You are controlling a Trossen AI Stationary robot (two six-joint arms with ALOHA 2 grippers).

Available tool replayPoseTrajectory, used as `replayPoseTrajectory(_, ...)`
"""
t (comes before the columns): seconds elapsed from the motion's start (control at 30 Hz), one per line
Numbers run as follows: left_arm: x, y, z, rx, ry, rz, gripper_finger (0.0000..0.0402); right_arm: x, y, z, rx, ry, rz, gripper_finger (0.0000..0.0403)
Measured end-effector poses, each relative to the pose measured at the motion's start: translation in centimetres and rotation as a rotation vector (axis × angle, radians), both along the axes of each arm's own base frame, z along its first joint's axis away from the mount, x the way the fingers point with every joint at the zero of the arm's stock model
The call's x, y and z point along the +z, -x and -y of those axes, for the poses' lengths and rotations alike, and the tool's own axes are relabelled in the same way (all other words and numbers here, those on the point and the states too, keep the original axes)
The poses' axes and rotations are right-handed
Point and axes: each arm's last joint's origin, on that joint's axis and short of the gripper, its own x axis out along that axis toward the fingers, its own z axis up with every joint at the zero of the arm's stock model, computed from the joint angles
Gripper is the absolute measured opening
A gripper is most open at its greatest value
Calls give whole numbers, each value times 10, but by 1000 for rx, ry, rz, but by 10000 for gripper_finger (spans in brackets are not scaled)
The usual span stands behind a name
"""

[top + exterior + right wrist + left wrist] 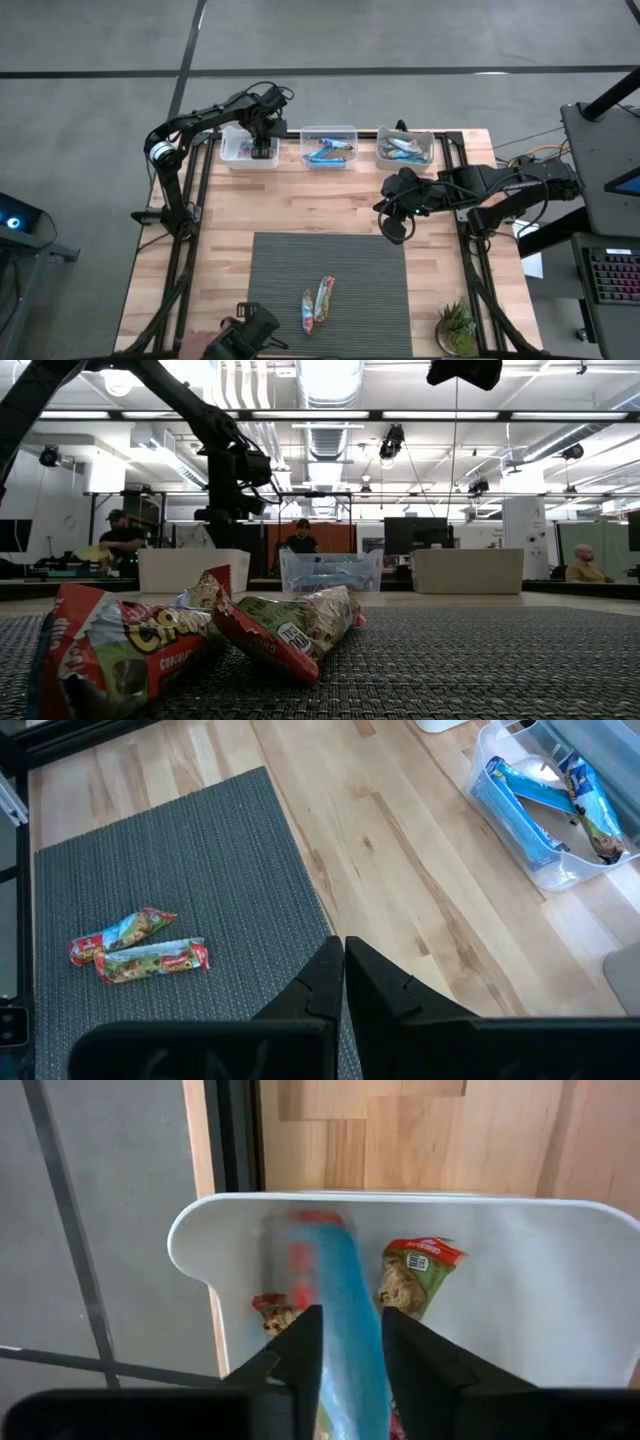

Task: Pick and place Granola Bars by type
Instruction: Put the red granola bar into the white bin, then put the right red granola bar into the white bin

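Your left gripper (345, 1345) hangs over the eleven o'clock white bin (236, 150), fingers (300, 1350) around a blue bar (345, 1310). Your right gripper (343, 970), fingers pressed together and empty, waits at three o'clock above the worktop (330, 205).

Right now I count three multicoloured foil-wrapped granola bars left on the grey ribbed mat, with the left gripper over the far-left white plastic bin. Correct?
Not quite: only two multicoloured foil-wrapped granola bars lie on the grey ribbed mat, as the high view shows. The left gripper is indeed over the far-left white plastic bin.

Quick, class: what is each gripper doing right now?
Left gripper: over the left white bin, a blue-wrapped bar between its fingers.
Right gripper: shut, empty.
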Motion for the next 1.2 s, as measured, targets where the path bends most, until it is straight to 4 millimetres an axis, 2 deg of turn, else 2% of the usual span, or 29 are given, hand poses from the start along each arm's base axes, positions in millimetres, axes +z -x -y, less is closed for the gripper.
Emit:
replayPoseTrajectory(0.23,0,1,-1,17,-38,-42,147,0,0,0,-1,1,0,9)
replayPoseTrajectory(0.53,1,1,0,39,-87,-99,155,0,0,0,-3,3,1,9)
replayPoseTrajectory(0.73,5,4,6,53,-101,-151,117,0,0,1,-6,11,1,9)
replayPoseTrajectory(1.0,9,4,9,82,-82,-148,12,0,0,2,-9,13,1,9)
replayPoseTrajectory(1.2,21,2,11,96,-75,-137,1,0,0,2,-9,13,1,9)
